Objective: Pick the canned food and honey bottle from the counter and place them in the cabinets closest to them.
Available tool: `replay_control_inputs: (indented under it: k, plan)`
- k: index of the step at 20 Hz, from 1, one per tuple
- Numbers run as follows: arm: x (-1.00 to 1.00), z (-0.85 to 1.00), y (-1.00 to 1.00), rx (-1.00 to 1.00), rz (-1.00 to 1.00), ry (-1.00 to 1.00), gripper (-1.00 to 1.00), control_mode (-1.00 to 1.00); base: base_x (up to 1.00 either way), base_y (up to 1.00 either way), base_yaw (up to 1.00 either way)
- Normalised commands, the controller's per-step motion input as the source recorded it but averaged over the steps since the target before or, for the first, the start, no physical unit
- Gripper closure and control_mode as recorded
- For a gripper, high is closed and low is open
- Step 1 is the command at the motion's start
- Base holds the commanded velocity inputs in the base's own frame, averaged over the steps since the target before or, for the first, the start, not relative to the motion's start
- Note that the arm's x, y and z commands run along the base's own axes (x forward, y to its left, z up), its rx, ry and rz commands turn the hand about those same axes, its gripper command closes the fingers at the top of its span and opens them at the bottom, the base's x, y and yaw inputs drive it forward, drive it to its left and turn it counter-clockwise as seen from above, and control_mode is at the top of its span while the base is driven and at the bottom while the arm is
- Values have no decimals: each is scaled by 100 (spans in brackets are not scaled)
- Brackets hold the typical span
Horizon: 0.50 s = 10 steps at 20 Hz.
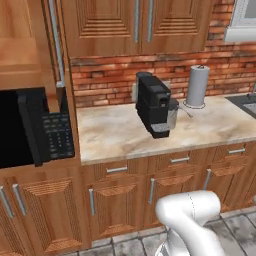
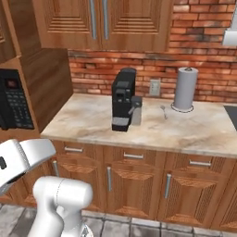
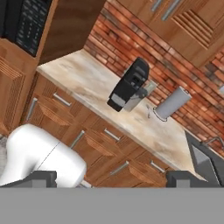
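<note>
The counter (image 1: 115, 135) carries a black coffee machine (image 1: 156, 104) and a paper-towel roll (image 1: 197, 86) by the brick wall, with a microwave (image 1: 45, 127) at its left end. Neither the can nor the honey bottle is on this stretch, so the step in hand is a search, not a grasp. The gripper (image 3: 111, 177) hangs low in front of the base cupboards, fingers spread wide and holding nothing. The cabinets (image 1: 120, 22) above are closed, except the one over the microwave. Best to keep the arm tucked and the hand released while the base drives along the counter — the sink (image 3: 205, 164) side on the right is the unexplored way to look.
</note>
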Motion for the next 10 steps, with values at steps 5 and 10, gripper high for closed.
replay_control_inputs:
  k: [5,10]
  plan:
    - [0,0,0,0,0,0,-100,100,7,-69,0]
    - [0,0,0,0,0,0,-100,100,9,-71,0]
